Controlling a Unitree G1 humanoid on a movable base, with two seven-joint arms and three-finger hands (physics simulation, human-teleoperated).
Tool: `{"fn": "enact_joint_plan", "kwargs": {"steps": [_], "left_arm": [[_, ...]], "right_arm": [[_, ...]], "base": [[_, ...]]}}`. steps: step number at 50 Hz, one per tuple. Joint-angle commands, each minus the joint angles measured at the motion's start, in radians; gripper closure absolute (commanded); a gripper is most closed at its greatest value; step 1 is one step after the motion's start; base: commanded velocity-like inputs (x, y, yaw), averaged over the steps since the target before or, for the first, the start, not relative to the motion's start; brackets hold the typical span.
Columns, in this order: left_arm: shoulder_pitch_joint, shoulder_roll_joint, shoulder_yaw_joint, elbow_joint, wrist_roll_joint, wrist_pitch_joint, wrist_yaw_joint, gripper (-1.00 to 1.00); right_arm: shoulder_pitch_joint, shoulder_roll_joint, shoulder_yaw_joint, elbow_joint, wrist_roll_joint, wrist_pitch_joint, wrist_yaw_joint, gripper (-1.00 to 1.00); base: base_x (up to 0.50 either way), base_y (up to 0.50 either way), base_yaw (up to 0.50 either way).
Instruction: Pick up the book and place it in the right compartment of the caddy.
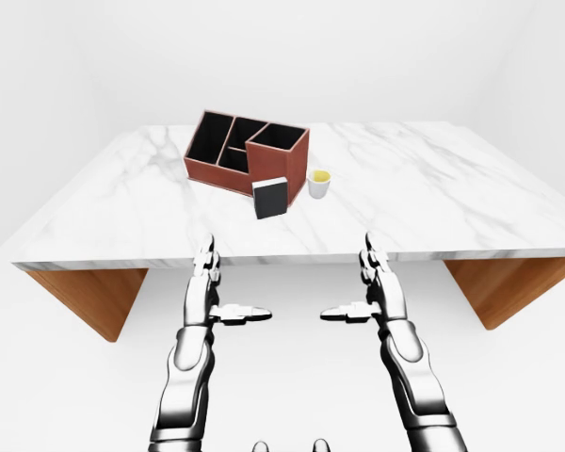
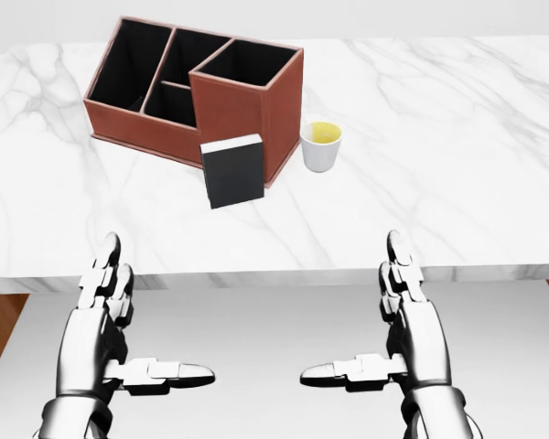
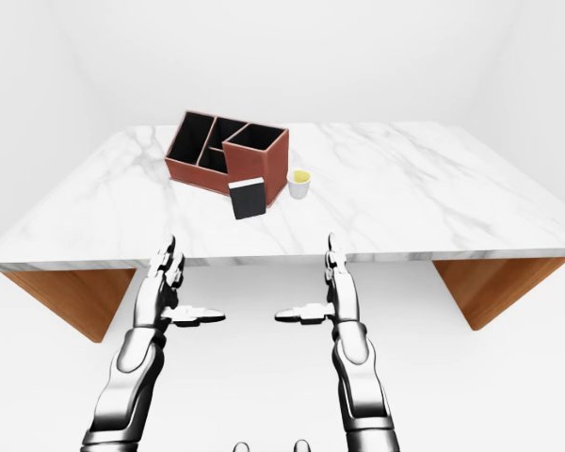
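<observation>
A black book (image 2: 233, 171) with a white page edge stands upright on the marble table (image 2: 457, 183), leaning against the brown caddy (image 2: 193, 96). The caddy has several black-lined compartments; its tall right compartment (image 2: 246, 63) is right above the book in the head view. My left hand (image 2: 128, 329) and right hand (image 2: 384, 320) are both open, fingers stretched out and thumbs pointing inward. They hover below the table's near edge, well short of the book, and hold nothing.
A small white cup (image 2: 321, 145) with yellow contents stands just right of the caddy and the book. The table's edge (image 1: 292, 256) runs across the views above my hands, with wooden supports (image 1: 85, 297) under each end. White floor and walls surround it.
</observation>
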Motion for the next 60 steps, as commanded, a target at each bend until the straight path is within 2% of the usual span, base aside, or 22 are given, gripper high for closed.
{"fn": "enact_joint_plan", "kwargs": {"steps": [1,6,12,15,16,17,18,20,21,22,25,28,29,32,36,45,48,50,53,55,59,60], "left_arm": [[0.012,0.015,0.03,-0.04,-0.011,0.018,-0.036,-1.0],[0.009,0.015,0.031,-0.04,-0.007,0.017,-0.036,-1.0],[0.006,0.018,0.038,-0.036,-0.011,0.01,-0.039,-1.0],[0.005,0.019,0.042,-0.033,-0.011,0.006,-0.04,-1.0],[0.005,0.02,0.043,-0.028,-0.011,0.002,-0.04,-1.0],[0.004,0.02,0.044,-0.023,-0.011,-0.002,-0.042,-1.0],[0.001,0.023,0.043,-0.006,-0.006,-0.018,-0.046,-1.0],[-0.003,0.024,0.044,0.008,-0.003,-0.033,-0.047,-1.0],[-0.004,0.024,0.044,0.01,-0.003,-0.035,-0.048,-1.0],[-0.005,0.024,0.045,0.014,-0.003,-0.039,-0.048,-1.0],[-0.008,0.025,0.047,0.019,-0.003,-0.042,-0.049,-1.0],[-0.009,0.025,0.048,0.022,-0.002,-0.044,-0.049,-1.0],[-0.009,0.026,0.047,0.023,-0.002,-0.045,-0.049,-1.0],[-0.006,0.026,0.047,0.019,-0.002,-0.045,-0.051,-1.0],[-0.007,0.026,0.048,0.015,-0.001,-0.044,-0.051,-1.0],[-0.009,0.026,0.048,0.016,0.0,-0.045,-0.051,-1.0],[-0.011,0.026,0.05,0.006,-0.004,-0.036,-0.051,-1.0],[-0.016,0.027,0.052,-0.001,-0.01,-0.031,-0.052,-1.0],[-0.028,0.028,0.055,0.008,-0.013,-0.031,-0.05,-1.0],[-0.034,0.029,0.055,0.007,-0.017,-0.023,-0.05,-1.0],[-0.043,0.03,0.055,0.007,-0.019,-0.018,-0.048,-1.0],[-0.047,0.03,0.053,0.003,-0.019,-0.013,-0.047,-1.0]], "right_arm": [[-0.002,-0.009,-0.003,0.04,-0.021,-0.018,0.038,-1.0],[0.001,-0.007,0.005,0.025,-0.034,-0.005,0.04,-1.0],[0.004,-0.005,0.011,0.046,-0.05,-0.02,0.041,-1.0],[0.006,-0.004,0.014,0.043,-0.053,-0.013,0.045,-1.0],[0.01,-0.004,0.016,0.035,-0.052,-0.004,0.05,-1.0],[0.01,-0.003,0.016,0.032,-0.067,-0.018,0.034,-1.0],[0.012,-0.003,0.024,0.021,-0.074,0.007,0.038,-1.0],[0.012,-0.005,0.033,0.015,-0.108,-0.004,0.026,-1.0],[0.013,-0.005,0.036,0.012,-0.121,-0.006,0.022,-1.0],[0.015,0.001,0.036,0.004,-0.111,0.005,0.027,-1.0],[0.013,0.002,0.043,0.009,-0.121,-0.001,0.027,-1.0],[0.01,0.003,0.046,-0.006,-0.124,0.014,0.03,-1.0],[0.009,0.003,0.045,-0.002,-0.124,0.009,0.031,-1.0],[0.011,0.001,0.045,-0.023,-0.126,0.023,0.036,-1.0],[0.011,-0.001,0.043,-0.023,-0.128,0.018,0.038,-1.0],[0.01,-0.006,0.03,-0.048,-0.124,0.039,0.049,-1.0],[0.005,-0.008,0.022,-0.041,-0.131,0.032,0.04,-1.0],[0.001,-0.012,0.014,-0.058,-0.121,0.057,0.05,-1.0],[-0.005,-0.017,0.011,-0.043,-0.135,0.058,0.047,-1.0],[-0.006,-0.017,0.012,-0.048,-0.139,0.071,0.051,-1.0],[-0.003,-0.018,0.02,-0.057,-0.162,0.076,0.056,-1.0],[-0.002,-0.019,0.024,-0.069,-0.169,0.087,0.063,-1.0]], "base": [[0.0,0.0,0.0],[0.0,0.0,0.0],[0.0,0.0,0.0],[0.0,0.0,0.0],[0.0,0.0,0.0],[0.0,0.0,0.0],[0.0,0.34,0.0],[0.0,0.5,0.0],[0.0,0.5,0.0],[0.0,0.5,0.0],[0.0,0.5,0.0],[0.0,0.5,0.0],[0.0,0.5,0.0],[0.0,0.5,0.0],[0.0,0.5,0.0],[0.0,0.5,0.0],[0.0,0.26,0.0],[0.0,0.0,0.0],[0.0,0.0,0.0],[0.0,0.0,0.0],[0.0,0.0,0.0],[0.0,0.0,0.0]]}}
